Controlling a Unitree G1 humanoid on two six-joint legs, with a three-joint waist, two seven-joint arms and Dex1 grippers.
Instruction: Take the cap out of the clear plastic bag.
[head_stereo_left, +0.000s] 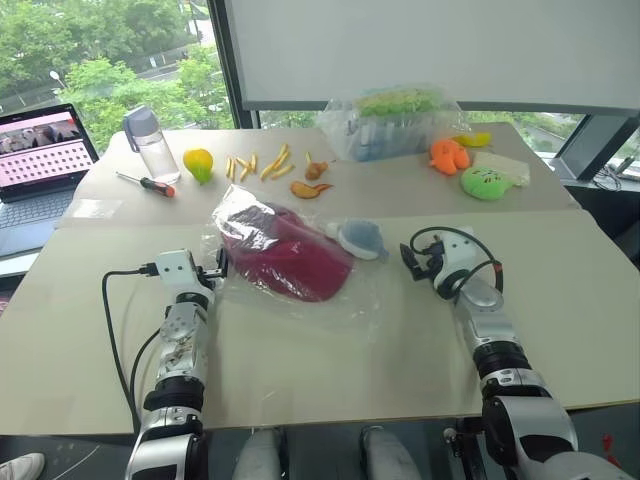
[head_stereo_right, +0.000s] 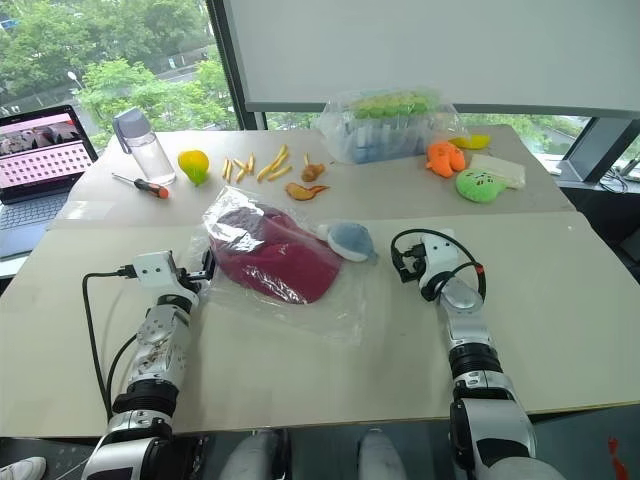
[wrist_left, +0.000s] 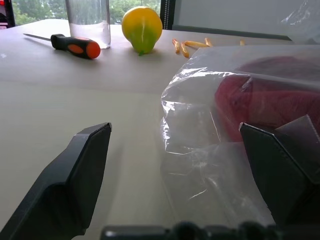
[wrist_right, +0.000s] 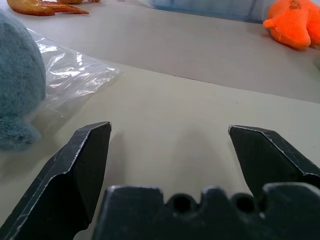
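Note:
The maroon cap (head_stereo_left: 285, 255) lies inside the clear plastic bag (head_stereo_left: 352, 300), flat on the near table just left of centre. My left gripper (head_stereo_left: 214, 270) is open at the bag's left edge. In the left wrist view the bag's crinkled edge (wrist_left: 195, 130) reaches in between the fingers (wrist_left: 75, 180), with the cap (wrist_left: 270, 95) just behind it. My right gripper (head_stereo_left: 411, 256) is open and empty, low over the table right of the bag. A corner of the bag (wrist_right: 75, 75) lies ahead of it and to one side.
A grey-blue round pad (head_stereo_left: 362, 238) rests at the bag's right edge. A laptop is beside the far table, and on the table are a bottle (head_stereo_left: 150, 140), screwdriver (head_stereo_left: 148, 183), yellow-green fruit (head_stereo_left: 199, 163), toy fries (head_stereo_left: 262, 163), a bulgy clear bag (head_stereo_left: 395, 122), and orange (head_stereo_left: 449, 155) and green (head_stereo_left: 484, 182) toys.

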